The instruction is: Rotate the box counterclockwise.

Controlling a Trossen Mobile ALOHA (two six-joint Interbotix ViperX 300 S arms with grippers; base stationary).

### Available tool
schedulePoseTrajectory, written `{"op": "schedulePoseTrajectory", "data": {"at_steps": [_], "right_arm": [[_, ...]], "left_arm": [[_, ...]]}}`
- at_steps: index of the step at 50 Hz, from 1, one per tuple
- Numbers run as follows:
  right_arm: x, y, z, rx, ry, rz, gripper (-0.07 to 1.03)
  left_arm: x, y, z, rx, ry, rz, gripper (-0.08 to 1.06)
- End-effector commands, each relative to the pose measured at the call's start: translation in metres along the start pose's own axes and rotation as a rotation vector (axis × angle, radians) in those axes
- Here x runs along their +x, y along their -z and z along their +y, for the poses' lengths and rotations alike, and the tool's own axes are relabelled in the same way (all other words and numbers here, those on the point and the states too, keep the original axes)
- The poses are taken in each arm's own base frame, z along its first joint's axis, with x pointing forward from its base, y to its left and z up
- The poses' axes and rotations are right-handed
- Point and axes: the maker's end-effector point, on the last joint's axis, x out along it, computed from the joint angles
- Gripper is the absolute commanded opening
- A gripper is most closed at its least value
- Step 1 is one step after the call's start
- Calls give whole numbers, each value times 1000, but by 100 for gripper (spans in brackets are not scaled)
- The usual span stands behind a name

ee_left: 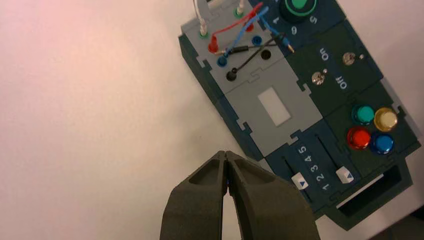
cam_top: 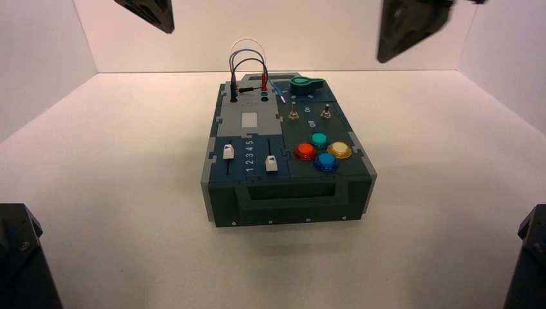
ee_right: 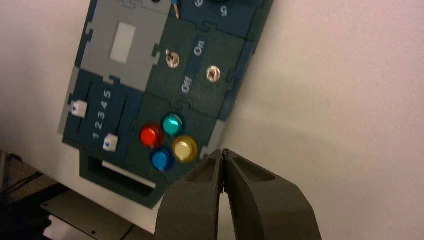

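The dark teal and grey box [cam_top: 257,122] stands in the middle of the white floor, its handle end toward me. It carries four coloured buttons [cam_top: 322,152], two toggle switches [cam_top: 309,113], two white sliders [cam_top: 249,157], a green knob [cam_top: 306,82] and looped wires [cam_top: 248,61]. The box also shows in the left wrist view [ee_left: 272,107] and the right wrist view [ee_right: 122,50]. My left gripper [ee_left: 226,154] is shut and empty, raised above the floor to the box's left. My right gripper [ee_right: 222,152] is shut and empty, raised beside the box's right edge near the yellow button [ee_right: 183,148].
White walls close the floor on the left, back and right. Dark arm bases sit at the near left [cam_top: 19,257] and near right [cam_top: 528,257] corners. The floor's front edge, with dark gear below it [ee_right: 30,210], shows in the right wrist view.
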Motion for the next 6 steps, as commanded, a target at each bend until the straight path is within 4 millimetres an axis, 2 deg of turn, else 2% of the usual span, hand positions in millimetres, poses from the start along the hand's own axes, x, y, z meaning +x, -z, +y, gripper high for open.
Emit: {"op": "schedulePoseTrajectory", "data": {"at_steps": [1,6], "right_arm": [[-14,7,0,4,-12,-85,-2],[-19,16,0,6,-16,-106,-2]], "left_arm": [[-15,-10,2,-1,-11,-115,-3],[-14,-10,3,-8,-16,-156,-3]]}}
